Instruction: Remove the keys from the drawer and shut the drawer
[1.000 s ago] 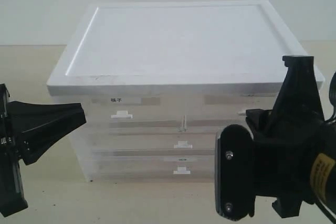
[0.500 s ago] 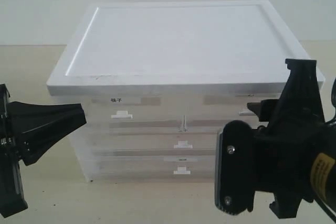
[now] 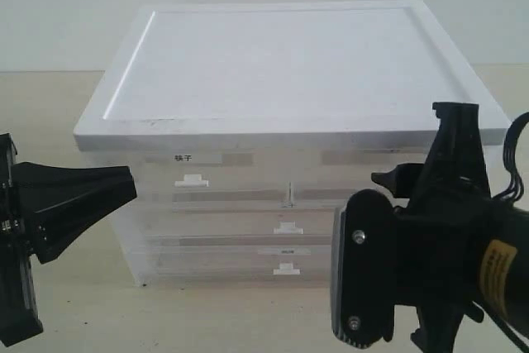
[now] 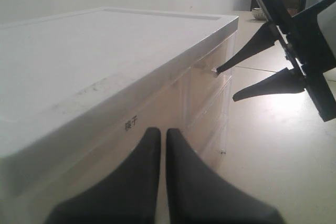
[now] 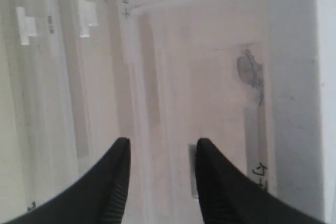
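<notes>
We are working at the clear plastic storage cabinet (image 3: pixel 281 64), and the step in hand, as we judge it, is opening the drawer (image 3: pixel 343 173), the half-width one at 2 o'clock on the cabinet front. It is looking fully closed. The keys (image 5: pixel 249 70) are, we think, the dim grey shape showing through its translucent front in the right wrist view; we cannot make them out for certain.

The right gripper (image 4: pixel 227 84) is reaching in from 4 o'clock of the exterior view with its jaws standing apart, one fingertip just beside the small white pull tab (image 4: pixel 211 70). The left gripper (image 4: pixel 161 130) is waiting at 9 o'clock, jaws together and holding nothing.

To do this well, we are aiming to straddle the tab evenly, one finger on each face, before closing. We are avoiding the boldly labelled drawer (image 3: pixel 207 175) at 10 o'clock. Once the tab is pinched, the pull should be going straight out along the runners, slowly, since a light cabinet may be sliding along with it.
</notes>
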`<state>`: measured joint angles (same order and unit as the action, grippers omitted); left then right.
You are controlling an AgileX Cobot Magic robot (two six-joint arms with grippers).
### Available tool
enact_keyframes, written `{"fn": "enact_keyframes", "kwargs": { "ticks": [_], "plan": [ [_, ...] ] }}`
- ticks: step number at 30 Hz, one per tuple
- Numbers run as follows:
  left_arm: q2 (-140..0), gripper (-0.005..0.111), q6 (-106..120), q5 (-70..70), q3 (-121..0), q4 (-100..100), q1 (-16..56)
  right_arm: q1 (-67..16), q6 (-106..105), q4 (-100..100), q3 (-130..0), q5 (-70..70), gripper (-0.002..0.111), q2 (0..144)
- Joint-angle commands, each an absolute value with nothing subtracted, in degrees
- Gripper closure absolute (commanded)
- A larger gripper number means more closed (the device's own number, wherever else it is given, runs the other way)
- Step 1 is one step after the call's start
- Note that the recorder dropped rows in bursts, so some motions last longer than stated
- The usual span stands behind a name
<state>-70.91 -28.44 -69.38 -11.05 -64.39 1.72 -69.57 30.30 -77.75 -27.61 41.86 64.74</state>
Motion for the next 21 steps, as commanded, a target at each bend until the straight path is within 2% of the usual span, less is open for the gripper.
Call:
{"fn": "enact_keyframes", "kwargs": {
  "ticks": [1,21],
  "plan": [
    [-71.1,0.102,-28.6,-70.0,-11.0,-64.7,2.0,-69.2,31.1,-80.3,-25.7,41.7,0.073,64.7],
    [-71.1,0.102,-28.9,-70.0,-11.0,-64.9,2.0,-69.0,35.3,-85.5,-25.4,43.2,0.073,64.8]
  ]
}}
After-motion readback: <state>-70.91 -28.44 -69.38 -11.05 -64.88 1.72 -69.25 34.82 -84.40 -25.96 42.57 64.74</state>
